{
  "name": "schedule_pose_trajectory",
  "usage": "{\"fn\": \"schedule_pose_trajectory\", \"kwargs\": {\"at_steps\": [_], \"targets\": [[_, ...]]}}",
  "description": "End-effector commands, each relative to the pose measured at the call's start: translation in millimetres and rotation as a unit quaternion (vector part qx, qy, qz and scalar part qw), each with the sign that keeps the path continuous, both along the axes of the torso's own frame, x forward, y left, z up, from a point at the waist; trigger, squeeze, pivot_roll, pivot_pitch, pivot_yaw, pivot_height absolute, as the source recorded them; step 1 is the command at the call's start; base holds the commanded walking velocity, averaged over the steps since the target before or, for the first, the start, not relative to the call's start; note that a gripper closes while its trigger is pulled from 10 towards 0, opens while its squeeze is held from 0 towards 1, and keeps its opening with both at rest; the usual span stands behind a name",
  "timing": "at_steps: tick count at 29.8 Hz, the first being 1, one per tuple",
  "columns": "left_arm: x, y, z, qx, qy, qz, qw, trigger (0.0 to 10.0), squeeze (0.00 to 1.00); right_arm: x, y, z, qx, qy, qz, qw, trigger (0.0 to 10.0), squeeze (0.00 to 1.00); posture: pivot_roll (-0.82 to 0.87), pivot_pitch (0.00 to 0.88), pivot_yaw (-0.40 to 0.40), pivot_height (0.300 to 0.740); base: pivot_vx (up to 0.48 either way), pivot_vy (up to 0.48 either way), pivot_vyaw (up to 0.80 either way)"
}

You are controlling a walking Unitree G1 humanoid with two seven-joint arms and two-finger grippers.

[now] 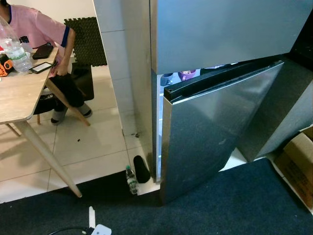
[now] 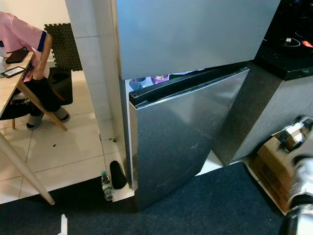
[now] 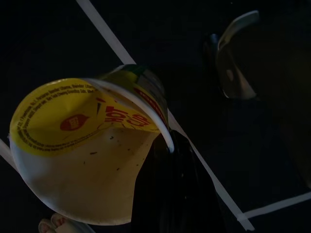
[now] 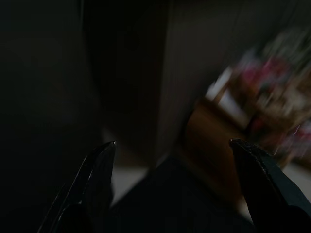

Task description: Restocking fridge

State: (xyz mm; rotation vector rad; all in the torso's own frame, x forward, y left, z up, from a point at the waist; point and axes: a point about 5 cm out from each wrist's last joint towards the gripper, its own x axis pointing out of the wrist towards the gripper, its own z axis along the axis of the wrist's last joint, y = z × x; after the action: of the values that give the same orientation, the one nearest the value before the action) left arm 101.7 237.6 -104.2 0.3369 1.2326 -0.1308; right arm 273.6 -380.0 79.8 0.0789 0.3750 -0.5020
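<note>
**One cup in hand, fridge door half open**

One item is ready to go in: the left gripper [image 3: 160,160] is closed on the rim of a yellow-lidded cup [image 3: 87,145], its foil lid peeled partway up, held low over dark floor crossed by white lines. I judge it is carried down at the robot's side so the path to the fridge [image 1: 220,34] stays free. The right gripper [image 4: 172,145] carries nothing, its two fingers spread wide and pointing toward a blurred cardboard box [image 2: 274,166] on the robot's right.

The lower fridge door [image 1: 215,132] stands ajar, swung out toward the robot with its free edge on the left, light showing in the gap and small containers [image 1: 186,74] visible on an inner shelf just above it. The opening looks too narrow for an arm with a cup, so the door likely needs pulling wider. A small bottle [image 1: 130,178] and a dark object [image 1: 141,169] sit on the floor at the door's lower corner. A seated person [image 1: 44,29] at the worktop [image 1: 19,93] is well apart to the left.
</note>
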Motion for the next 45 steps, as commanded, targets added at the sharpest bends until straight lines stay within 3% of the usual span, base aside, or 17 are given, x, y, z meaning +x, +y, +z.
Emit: {"fn": "schedule_pose_trajectory", "kwargs": {"at_steps": [1, 4, 6, 10, 16, 18, 22, 29, 33, 45], "targets": [[-5.3, -5.6, -2.8, -0.006, 0.011, -0.004, 1.000, 10.0, 0.00, -10.4, 13.6, -27.4, 0.023, 0.048, 0.008, 0.999, 10.0, 0.00, -0.07, 0.000, -0.018, 0.740, 0.000, 0.000, 0.00], [-5.9, -6.5, -3.1, -0.007, 0.012, -0.005, 1.000, 10.0, 0.00, -35.8, 48.8, -79.1, 0.067, 0.130, 0.036, 0.989, 10.0, 0.00, -0.07, 0.000, -0.015, 0.740, 0.000, 0.000, 0.00], [-6.1, -6.4, -3.1, -0.007, 0.013, -0.006, 1.000, 10.0, 0.00, -52.3, 65.5, -101.8, 0.087, 0.170, 0.045, 0.980, 10.0, 0.00, -0.07, 0.000, -0.016, 0.740, 0.000, 0.000, 0.00], [-6.4, -6.6, -3.2, -0.007, 0.013, -0.007, 1.000, 10.0, 0.00, -68.6, 81.9, -120.8, 0.098, 0.211, 0.067, 0.970, 10.0, 0.00, -0.07, 0.000, -0.013, 0.740, 0.000, 0.000, 0.00], [-5.2, -7.4, -3.1, -0.007, 0.012, -0.008, 1.000, 10.0, 0.00, -103.9, 115.2, -152.9, 0.110, 0.294, 0.123, 0.941, 10.0, 0.00, -0.07, 0.000, -0.014, 0.740, 0.000, 0.000, 0.00], [-5.1, -7.4, -3.1, -0.007, 0.012, -0.008, 1.000, 10.0, 0.00, -105.3, 116.2, -153.9, 0.113, 0.295, 0.122, 0.941, 10.0, 0.00, -0.07, 0.000, -0.014, 0.740, 0.000, 0.000, 0.00], [-4.7, -7.6, -3.1, -0.006, 0.011, -0.008, 1.000, 10.0, 0.00, -120.6, 125.3, -163.4, 0.107, 0.330, 0.145, 0.927, 10.0, 0.00, -0.07, 0.000, -0.013, 0.740, 0.000, 0.000, 0.00], [-2.6, -5.5, -2.2, 0.002, 0.001, 0.007, 1.000, 10.0, 0.00, -130.0, 125.6, -167.2, 0.102, 0.349, 0.148, 0.920, 10.0, 0.00, -0.07, 0.000, -0.016, 0.740, 0.000, 0.000, 0.00], [4.5, -1.8, 0.4, 0.005, -0.013, 0.029, 0.999, 10.0, 0.00, -131.7, 125.3, -167.7, 0.101, 0.356, 0.151, 0.917, 10.0, 0.00, -0.07, 0.000, -0.013, 0.740, 0.000, 0.000, -0.78], [7.3, 1.3, 1.9, 0.010, -0.031, 0.072, 0.997, 10.0, 0.00, -136.3, 127.5, -170.0, 0.111, 0.359, 0.149, 0.915, 10.0, 0.00, -0.07, 0.000, -0.008, 0.740, 0.000, 0.000, -0.78]]}}
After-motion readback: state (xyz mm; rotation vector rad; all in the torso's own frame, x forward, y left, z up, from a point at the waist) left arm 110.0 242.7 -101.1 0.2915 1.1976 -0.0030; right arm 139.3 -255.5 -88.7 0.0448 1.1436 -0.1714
